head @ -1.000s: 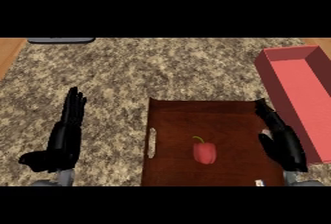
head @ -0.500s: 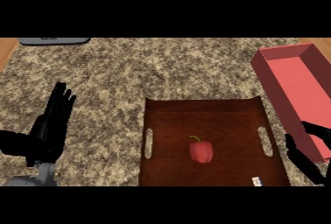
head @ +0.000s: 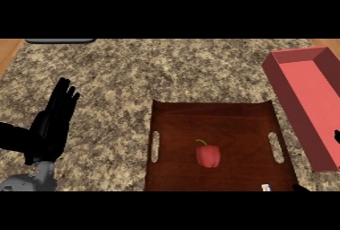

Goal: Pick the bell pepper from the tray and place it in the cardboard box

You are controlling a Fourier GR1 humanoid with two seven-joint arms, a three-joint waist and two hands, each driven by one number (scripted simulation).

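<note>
Bell pepper [head: 208,156], just one, lies on one tray [head: 214,114].

The speckled counter [head: 166,67] carries a brown tray [head: 225,123] and, beside it, a red box [head: 310,101].

The table [head: 199,67] fills nearly the whole view, seen steeply from above. Its top is speckled stone, beige and tan flecked with dark brown and grey. At the far left corner a wooden strip [head: 6,51] of warm orange-brown shows beside the stone, and a smaller wooden patch [head: 330,42] of the same colour shows at the far right corner. Whether this wood is floor or furniture cannot be told. A flat dark grey slab [head: 60,41] lies at the far edge, cut off there. The light is soft and even.
</note>
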